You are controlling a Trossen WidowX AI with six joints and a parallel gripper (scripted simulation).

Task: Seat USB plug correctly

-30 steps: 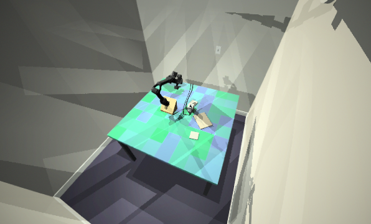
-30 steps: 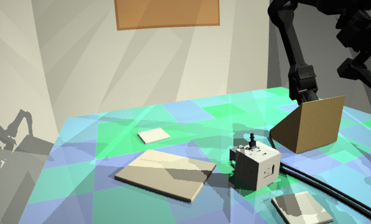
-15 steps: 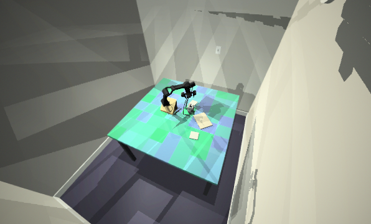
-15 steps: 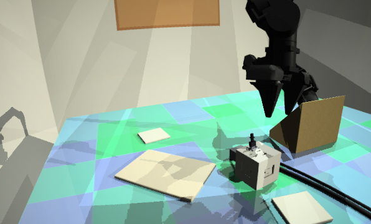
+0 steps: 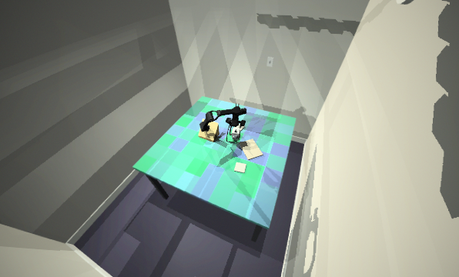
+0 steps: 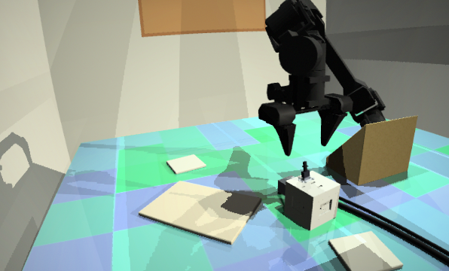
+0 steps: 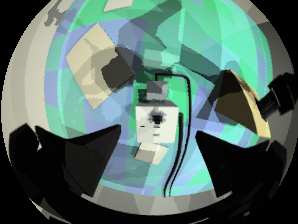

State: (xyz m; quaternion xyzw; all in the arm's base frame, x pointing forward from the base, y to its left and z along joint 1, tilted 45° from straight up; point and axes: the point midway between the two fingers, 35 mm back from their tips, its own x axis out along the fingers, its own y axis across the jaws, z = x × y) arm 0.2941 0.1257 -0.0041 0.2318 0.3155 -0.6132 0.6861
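Arm (image 6: 334, 64) reaches out, wrist bent straight down. Gripper (image 6: 306, 144) hangs above the desk (image 6: 96, 226), jaws spread wide, nothing between them.
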